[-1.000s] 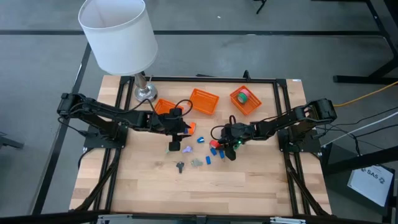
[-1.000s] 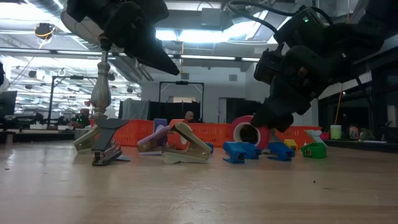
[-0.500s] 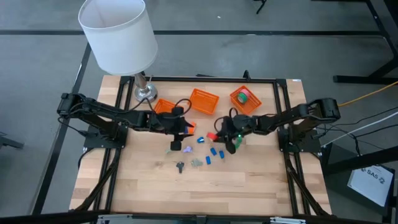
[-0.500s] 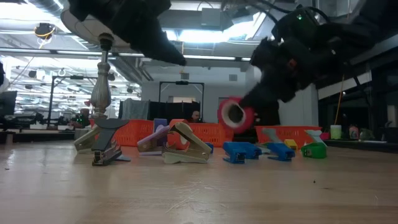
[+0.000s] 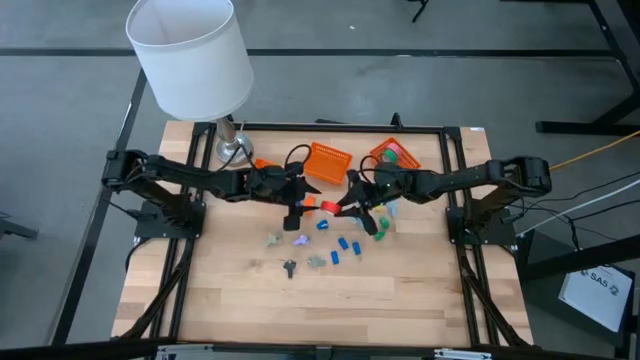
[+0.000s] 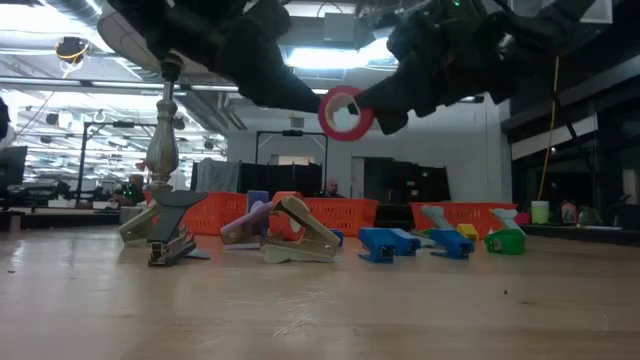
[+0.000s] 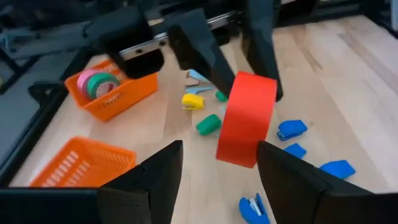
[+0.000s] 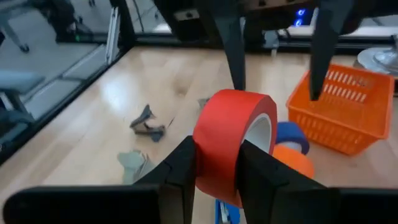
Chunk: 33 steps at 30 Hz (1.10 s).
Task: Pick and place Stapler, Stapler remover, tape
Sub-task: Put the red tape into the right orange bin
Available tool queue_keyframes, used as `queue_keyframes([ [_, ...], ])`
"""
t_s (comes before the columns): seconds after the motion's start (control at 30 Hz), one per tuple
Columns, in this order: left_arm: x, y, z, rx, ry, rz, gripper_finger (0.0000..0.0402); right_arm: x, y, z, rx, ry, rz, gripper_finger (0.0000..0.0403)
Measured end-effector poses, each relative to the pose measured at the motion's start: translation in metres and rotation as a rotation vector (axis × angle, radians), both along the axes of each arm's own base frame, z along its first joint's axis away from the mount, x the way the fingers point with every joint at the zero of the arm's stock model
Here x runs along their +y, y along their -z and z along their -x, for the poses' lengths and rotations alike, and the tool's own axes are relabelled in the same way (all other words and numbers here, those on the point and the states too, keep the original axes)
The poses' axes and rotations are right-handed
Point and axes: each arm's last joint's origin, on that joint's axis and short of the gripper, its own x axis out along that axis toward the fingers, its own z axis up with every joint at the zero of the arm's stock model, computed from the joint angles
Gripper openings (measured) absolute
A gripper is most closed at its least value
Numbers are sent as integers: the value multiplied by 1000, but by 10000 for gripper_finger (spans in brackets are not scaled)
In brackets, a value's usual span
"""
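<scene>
My right gripper [image 8: 216,148] is shut on a red tape roll [image 8: 233,140], raised above the table's middle [image 5: 330,206] [image 6: 345,112]. My left gripper [image 7: 219,146] is open and faces that roll [image 7: 247,118] from the table's left, a short way off it [image 5: 298,205]. Pink and green tape rolls [image 7: 98,84] lie in the far right orange basket [image 5: 395,158]. A grey stapler [image 6: 160,235] and a beige staple remover [image 6: 300,235] rest on the wood. My right gripper pinches the red roll across its width, one finger [image 8: 177,168] on each flat side [image 8: 258,134]. The fingers come from the table's right, slanting down. The roll is lifted clear and stands on edge, its band [image 7: 249,106] turned toward my left gripper.
Two more orange baskets [image 5: 328,162] [image 5: 262,170] stand at the far side beside the lamp base [image 5: 232,150]. Small blue blocky pieces [image 5: 345,245], yellow and green pieces [image 7: 202,112] and grey tools [image 5: 289,267] lie scattered mid-table. The near half of the table [image 5: 300,310] is bare wood.
My right gripper has lifted the red roll off the table, well above the other things, and carried it toward the table's left and far side, toward my left gripper. My left gripper has shifted a little toward the far right, meeting it.
</scene>
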Motion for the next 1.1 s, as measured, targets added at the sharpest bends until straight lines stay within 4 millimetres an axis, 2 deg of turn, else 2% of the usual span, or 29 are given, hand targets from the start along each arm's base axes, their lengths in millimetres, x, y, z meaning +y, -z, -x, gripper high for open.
queue_keyframes([
  [0.2, 1, 3, -5, -21, 77, 24, 219, -1, -9, -6, -8, -30, 76, 90],
  [0.47, 7, 15, -14, -44, 100, 39, 213, -3, -12, -8, -24, -37, 109, 90],
  [0.6, 7, 15, -16, -53, 97, 37, 186, -3, -11, -7, -9, -36, 108, 90],
  [0.8, 7, 14, -15, -53, 85, 52, 105, -4, -11, -7, -8, -35, 101, 109],
  [0.93, 9, 15, -14, -36, 20, 69, 105, -6, -10, -7, 2, -4, 114, 137],
  [1.1, 13, 15, -9, 8, -104, 70, 105, -10, -9, -7, 26, 139, 179, 170],
])
